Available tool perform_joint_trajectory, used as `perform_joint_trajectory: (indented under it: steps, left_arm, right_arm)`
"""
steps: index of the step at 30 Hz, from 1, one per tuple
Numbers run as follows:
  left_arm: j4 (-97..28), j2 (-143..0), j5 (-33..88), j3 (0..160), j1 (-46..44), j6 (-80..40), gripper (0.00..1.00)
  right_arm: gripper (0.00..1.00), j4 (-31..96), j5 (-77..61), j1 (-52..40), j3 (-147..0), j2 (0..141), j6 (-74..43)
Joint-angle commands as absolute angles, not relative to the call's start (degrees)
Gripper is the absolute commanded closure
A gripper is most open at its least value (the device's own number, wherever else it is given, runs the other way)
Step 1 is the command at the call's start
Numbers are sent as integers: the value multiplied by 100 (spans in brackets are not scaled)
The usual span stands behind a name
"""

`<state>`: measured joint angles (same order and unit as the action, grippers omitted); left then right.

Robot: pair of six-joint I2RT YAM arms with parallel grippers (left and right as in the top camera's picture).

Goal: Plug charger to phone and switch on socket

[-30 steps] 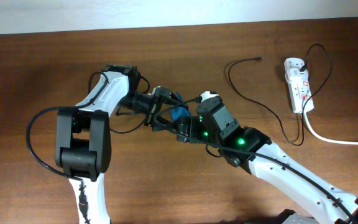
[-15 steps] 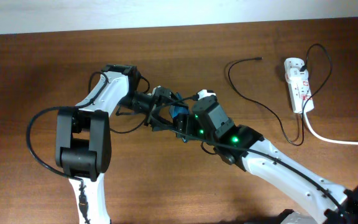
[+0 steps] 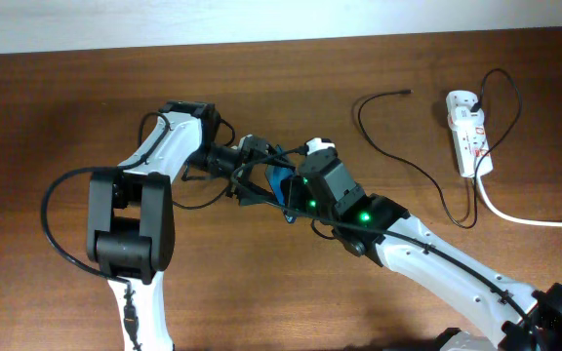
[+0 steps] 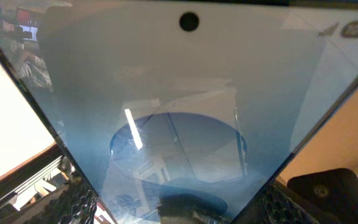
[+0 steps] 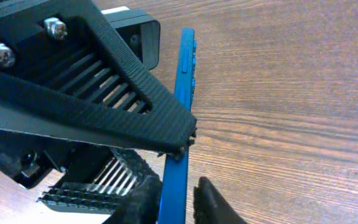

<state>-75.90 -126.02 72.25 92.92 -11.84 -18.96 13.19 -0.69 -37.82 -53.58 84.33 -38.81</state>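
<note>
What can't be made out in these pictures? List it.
The phone's port: overhead, left gripper and right gripper cover it; left wrist, frame edges cut it off.
The socket's switch state: overhead, too small.
The right gripper's hold: right wrist, bottom edge cuts its fingers.

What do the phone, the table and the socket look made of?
The phone: glossy glass front, since it mirrors the room in the left wrist view; its bright blue edge is probably plastic or a case. The table: wood or wood-look laminate, brown with visible grain and a low sheen. The socket: smooth white moulded plastic, as it looks from overhead.
</note>
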Motion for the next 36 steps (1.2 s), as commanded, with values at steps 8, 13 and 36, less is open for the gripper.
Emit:
perform_joint_trajectory:
  steps: [8, 13, 36]
  left_arm:
    - [-7555, -12597, 7194, 9577, -1066, -1767, 1]
    - [-7883, -12558, 6265, 10868, -545, -1450, 1]
    - [-8031, -4578, -1072, 8949, 419, -2307, 6]
  right_arm:
    - [91, 1258, -150, -3817, -5461, 8449, -4663]
    - [96, 1317, -287, -3642, -5465, 8283, -5052]
    - [96, 1256, -4167, -1938, -5465, 8167, -5347]
